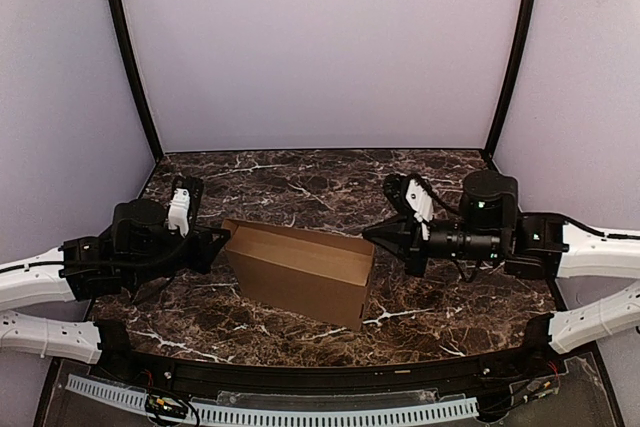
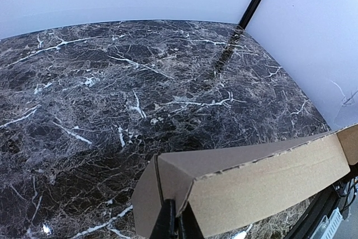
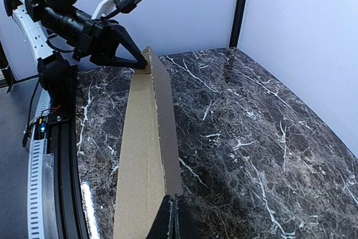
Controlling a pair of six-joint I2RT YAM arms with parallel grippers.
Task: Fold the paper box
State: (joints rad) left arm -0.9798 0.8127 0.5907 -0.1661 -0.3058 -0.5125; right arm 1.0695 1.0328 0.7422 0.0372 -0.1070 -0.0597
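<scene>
The paper box [image 1: 300, 272] is plain brown cardboard, standing as a long folded shape in the middle of the marble table, slanting from back left to front right. My left gripper [image 1: 222, 237] is at its left end, and in the left wrist view its jaws [image 2: 174, 216] are shut on a cardboard edge of the box [image 2: 268, 180]. My right gripper [image 1: 375, 235] is at the right upper corner. In the right wrist view it [image 3: 174, 208] is shut at the near end of the box's top edge [image 3: 142, 155], with the left gripper [image 3: 142, 65] at the far end.
Pale walls close the table [image 1: 300, 177] at the back and sides, with black frame posts [image 1: 130, 57] in the back corners. A black rail and a white cable chain [image 1: 300, 412] run along the near edge.
</scene>
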